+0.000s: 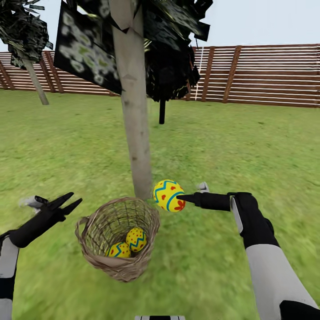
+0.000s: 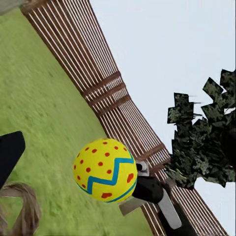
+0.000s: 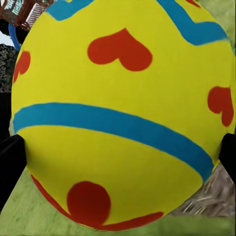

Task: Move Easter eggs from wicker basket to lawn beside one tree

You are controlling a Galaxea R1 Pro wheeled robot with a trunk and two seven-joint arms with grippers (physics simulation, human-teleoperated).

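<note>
My right gripper [image 1: 181,194] is shut on a yellow Easter egg [image 1: 168,195] with blue zigzag bands and red marks, holding it well above the grass beside the pale tree trunk [image 1: 134,133] and to the right of the basket's rim. The same egg [image 2: 105,170] hangs in the left wrist view, and the egg [image 3: 123,113] sits between the dark fingers [image 3: 10,169] in the right wrist view. The wicker basket [image 1: 89,231] stands on the lawn [image 1: 249,146] at the trunk's foot with two eggs [image 1: 136,239] [image 1: 119,250] inside. My left gripper [image 1: 75,198] is open, left of the basket.
A brown slat fence [image 1: 266,75] runs along the back of the garden. A second pale trunk [image 1: 35,80] leans at far left. A thin dark stem [image 1: 162,111] stands behind the near tree. Dark leaf sheets [image 1: 89,44] hang overhead. Open grass stretches to the right.
</note>
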